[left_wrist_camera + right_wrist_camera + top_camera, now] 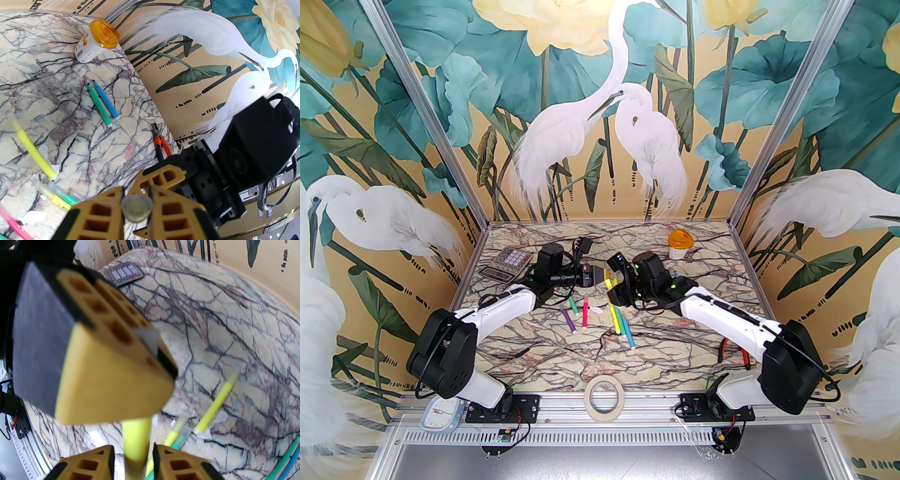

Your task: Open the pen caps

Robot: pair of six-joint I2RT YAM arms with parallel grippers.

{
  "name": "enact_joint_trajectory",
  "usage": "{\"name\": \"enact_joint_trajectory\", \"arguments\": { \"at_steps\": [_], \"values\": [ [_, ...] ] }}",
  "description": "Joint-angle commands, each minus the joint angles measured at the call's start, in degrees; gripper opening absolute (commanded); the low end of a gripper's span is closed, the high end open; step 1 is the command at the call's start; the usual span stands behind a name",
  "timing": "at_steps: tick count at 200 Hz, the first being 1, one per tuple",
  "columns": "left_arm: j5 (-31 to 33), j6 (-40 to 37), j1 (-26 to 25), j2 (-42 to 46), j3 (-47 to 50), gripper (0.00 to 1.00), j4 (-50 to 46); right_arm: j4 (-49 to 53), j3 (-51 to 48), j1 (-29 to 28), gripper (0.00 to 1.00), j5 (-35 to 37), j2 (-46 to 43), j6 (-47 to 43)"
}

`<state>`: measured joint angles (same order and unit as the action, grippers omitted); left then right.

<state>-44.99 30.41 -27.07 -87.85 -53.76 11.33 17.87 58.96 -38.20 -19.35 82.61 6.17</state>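
A yellow pen (137,434) is held above the tabletop (543,361), just to the right of the calculator (506,265), and is shared between the two tools. The left tool (136,194) is closed on the pen cap (137,209). In the left wrist view the cap is seen end-on as a clear round disc pinched between the two yellow fingers. The right tool (133,448) is placed around the pen's yellow body, but its jaws are parted. A narrow gap is seen on either side of the body, so the body is not clamped there.

Other pens are laid flat on the tabletop, to the right of the calculator and nearer the arm bases than it. A green pen (573,304), a purple pen (568,320) and a pink pen (585,315) are found close together. A fanned group of pens (623,326) in yellow, green and blue is found a little farther from the calculator. A second green pen (98,104) and a blue pen (105,99) are laid side by side and touching, well to the right of the calculator, with their pointed tips bare.

An orange-lidded cup (678,243) is stood upright far to the right of the calculator, near the back wall. Red-handled pliers (733,349) are seen at the right edge of the tabletop, well apart from the calculator. A roll of tape (603,393) is laid flat at the near edge, also well apart from it.
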Motion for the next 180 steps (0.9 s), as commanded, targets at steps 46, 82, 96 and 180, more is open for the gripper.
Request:
{"name": "enact_joint_trajectory", "arguments": {
  "at_steps": [46, 82, 96, 180],
  "values": [
    [-1.75, 0.54, -0.62, 0.18, -1.7, 0.05, -0.79, -3.1, 0.32, -0.3, 0.27, -0.25, 1.85, 0.6],
    [-1.41, 1.03, -0.66, 0.75, -1.79, 0.04, 0.01, -3.36, -0.79, -0.22, 0.17, -0.4, 1.61, 0.51],
    [-1.25, 1.14, -0.62, 0.77, -2.0, 0.04, 0.01, -3.3, -1.4, -0.21, 0.13, -0.38, 1.36, 0.33],
    [9.44, 1.56, -0.03, 1.3, -6.22, 0.0, -6.88, -2.54, -9.6, -0.04, 0.0, -0.51, -3.52, -0.99]
  ]
}}
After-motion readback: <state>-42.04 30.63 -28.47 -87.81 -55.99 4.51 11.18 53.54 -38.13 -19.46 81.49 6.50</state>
